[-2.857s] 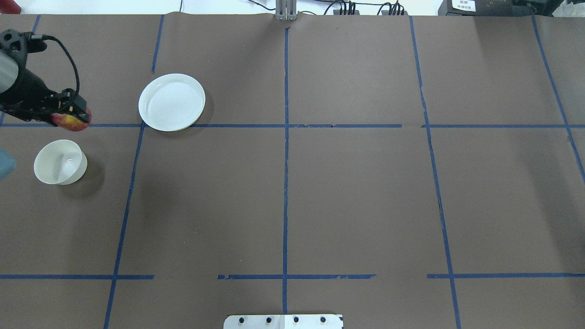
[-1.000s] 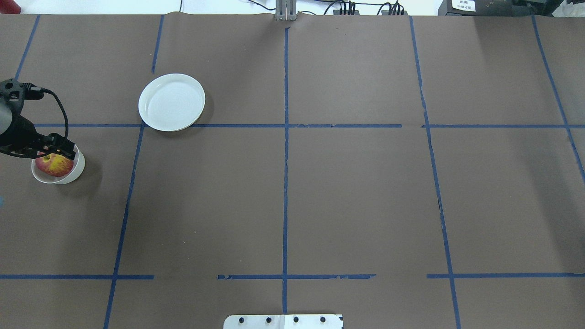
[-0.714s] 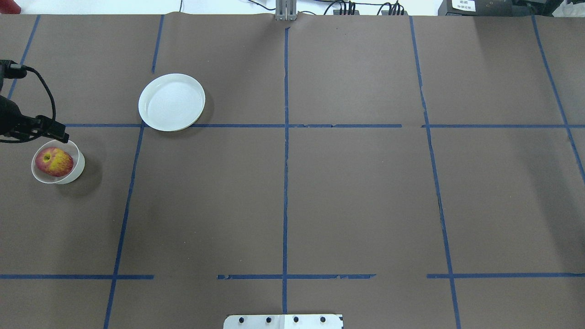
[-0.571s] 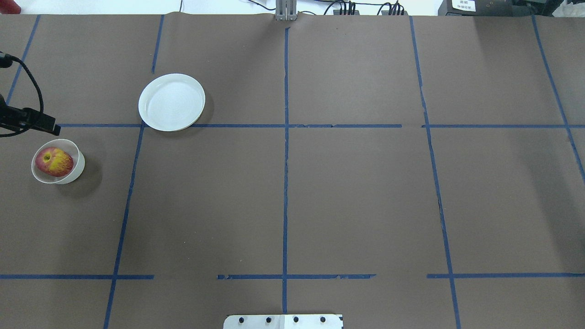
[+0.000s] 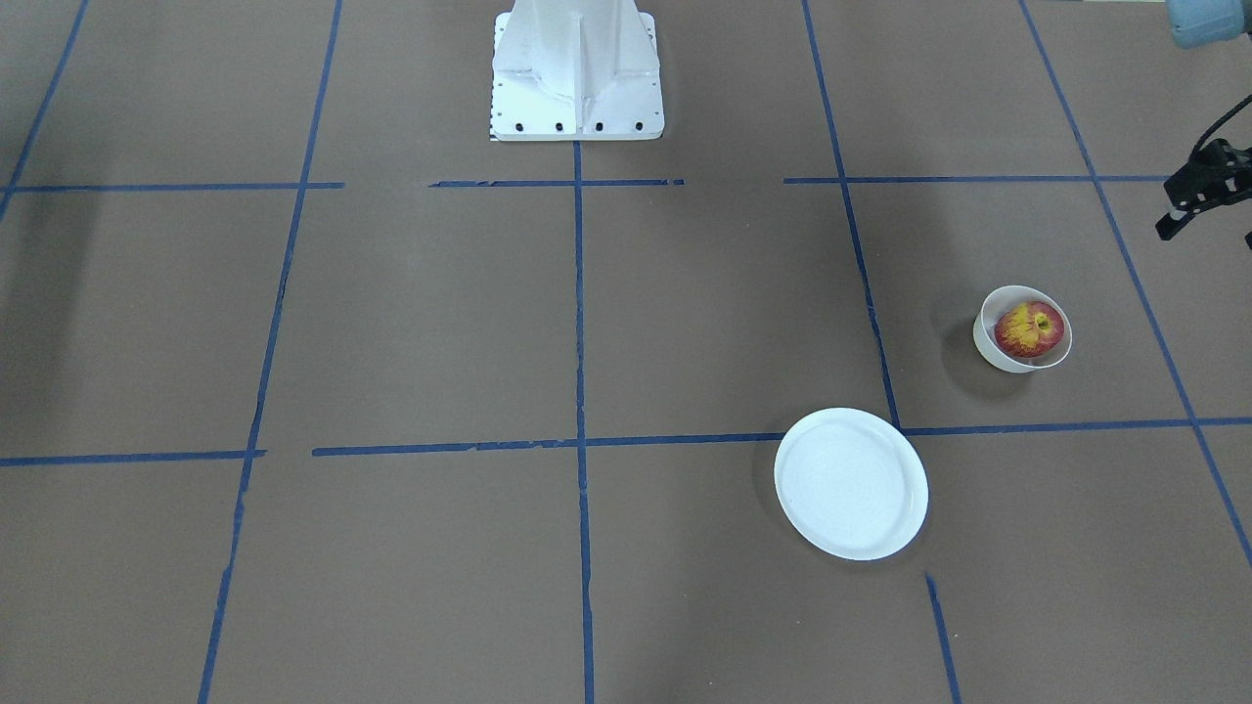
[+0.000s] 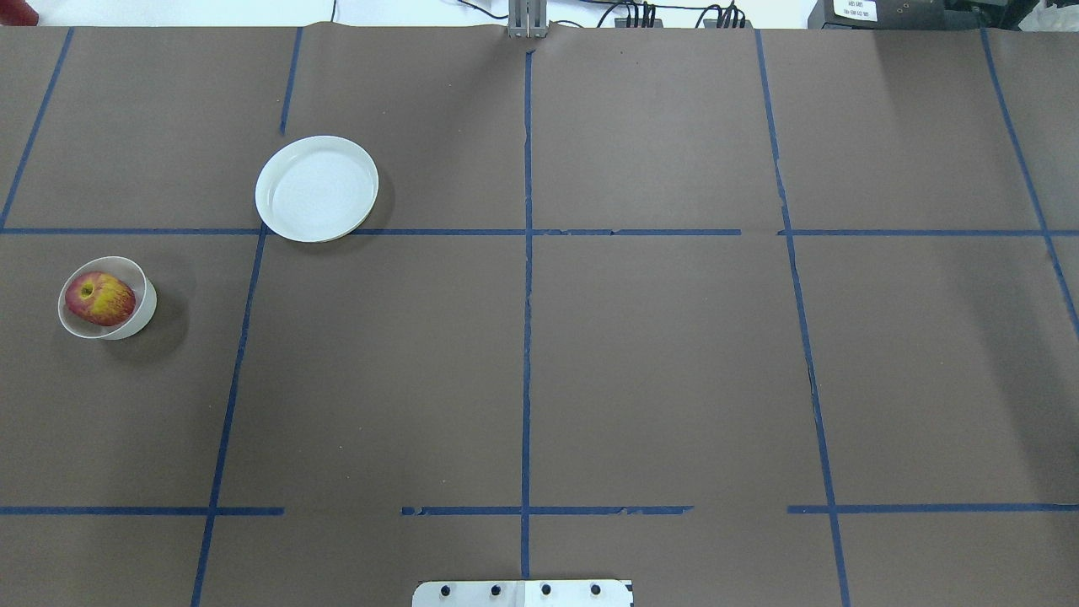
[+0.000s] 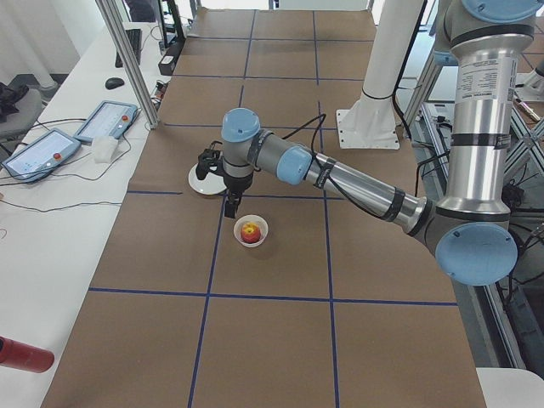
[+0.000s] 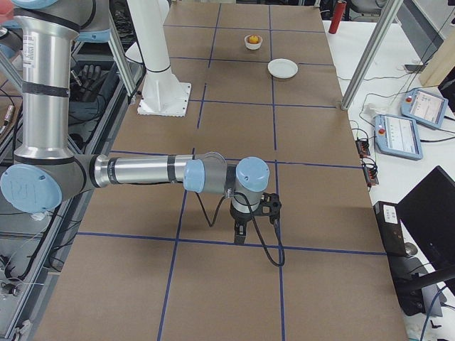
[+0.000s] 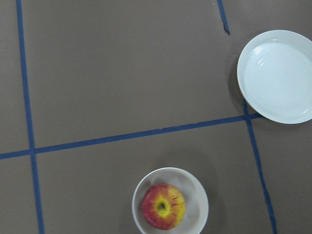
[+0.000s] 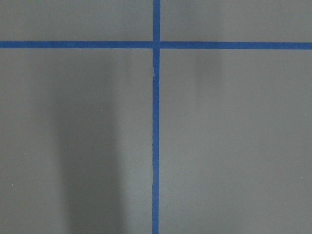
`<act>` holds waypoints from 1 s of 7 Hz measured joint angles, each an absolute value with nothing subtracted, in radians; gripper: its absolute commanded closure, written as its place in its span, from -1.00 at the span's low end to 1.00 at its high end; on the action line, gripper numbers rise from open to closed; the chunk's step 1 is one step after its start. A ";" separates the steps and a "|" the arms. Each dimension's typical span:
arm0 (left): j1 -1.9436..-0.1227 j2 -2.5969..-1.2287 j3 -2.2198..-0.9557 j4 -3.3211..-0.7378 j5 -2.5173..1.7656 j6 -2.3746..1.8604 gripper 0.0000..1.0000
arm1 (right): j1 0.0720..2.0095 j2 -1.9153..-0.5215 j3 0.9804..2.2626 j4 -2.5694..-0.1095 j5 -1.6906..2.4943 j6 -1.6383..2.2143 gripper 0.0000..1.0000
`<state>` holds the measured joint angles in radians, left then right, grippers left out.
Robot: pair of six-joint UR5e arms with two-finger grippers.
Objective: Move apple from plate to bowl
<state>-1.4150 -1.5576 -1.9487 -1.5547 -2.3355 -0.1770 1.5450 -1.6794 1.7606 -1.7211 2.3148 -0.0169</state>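
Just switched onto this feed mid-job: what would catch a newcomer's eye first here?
The red-and-yellow apple sits inside the small white bowl, near the table's end on the robot's left. The white plate lies empty, farther from the robot. The left gripper hangs open beside the bowl, holding nothing.

The left arm (image 7: pixel 340 174) reaches out nearly level from its upright shoulder link. Its wrist is bent so that the left gripper (image 5: pixel 1205 227) points straight down, its two fingers spread with nothing between them. The right arm (image 8: pixel 142 172) also stretches out level and low, and the right gripper (image 8: pixel 239 234) hangs straight down from its wrist; those fingers are spread too.
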 measured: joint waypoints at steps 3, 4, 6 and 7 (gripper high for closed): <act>-1.620 -1.464 -1.715 -1.505 -2.346 0.247 -1.00 | 1.545 -1.680 1.761 -1.721 2.315 -0.016 -1.00; -1.639 -1.449 -1.669 -1.517 -2.346 0.290 -1.00 | 1.545 -1.680 1.761 -1.721 2.315 -0.016 -1.00; -1.649 -1.448 -1.645 -1.520 -2.345 0.303 -1.00 | 1.545 -1.680 1.761 -1.721 2.315 -0.017 -1.00; -1.650 -1.451 -1.647 -1.518 -2.344 0.288 -1.00 | 1.545 -1.680 1.761 -1.721 2.315 -0.017 -1.00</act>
<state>-1.6500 -1.4513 -1.6470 -1.5180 -2.3438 0.2877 1.5447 -1.6797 1.7610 -1.7211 2.3148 -0.0169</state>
